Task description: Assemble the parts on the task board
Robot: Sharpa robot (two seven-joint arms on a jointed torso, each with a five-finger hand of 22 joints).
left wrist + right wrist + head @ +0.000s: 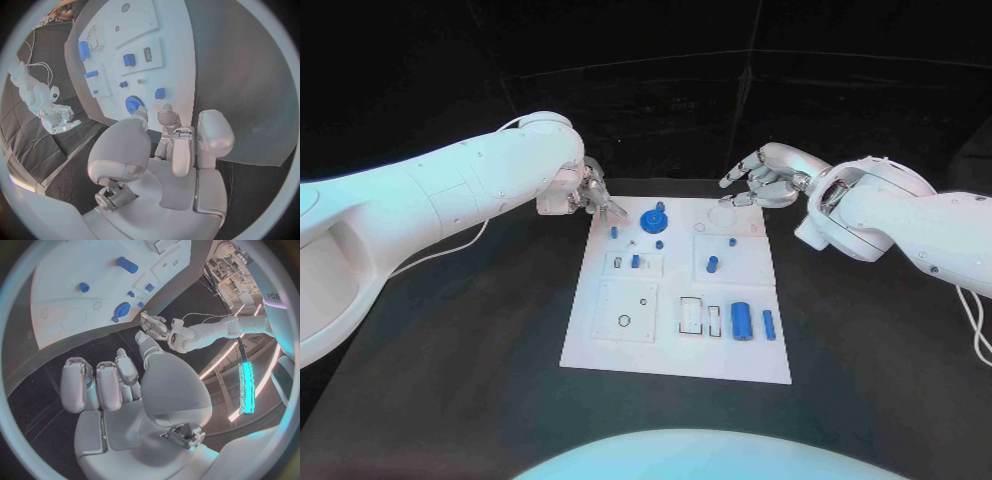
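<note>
Neither hand holds a part yet, so the step in hand looks like the first reach. The left hand (583, 190), at the upper left of the task board (678, 362), is nearest the small blue peg at the board's upper left. A good pick would bring the fingers down around that peg's sides rather than across it, slowly enough not to knock the round blue part just beside it. The left hand hovers at the board's far corner with its fingers (182, 150) loosely curled and nothing between them. The right hand (759, 178) hangs over the dark worktop (473, 350) near the board's upper right corner, fingers (94, 387) bent but apart, also empty. Two larger blue cylinders (741, 321) lie in the board's lower right, well apart from both hands.
</note>
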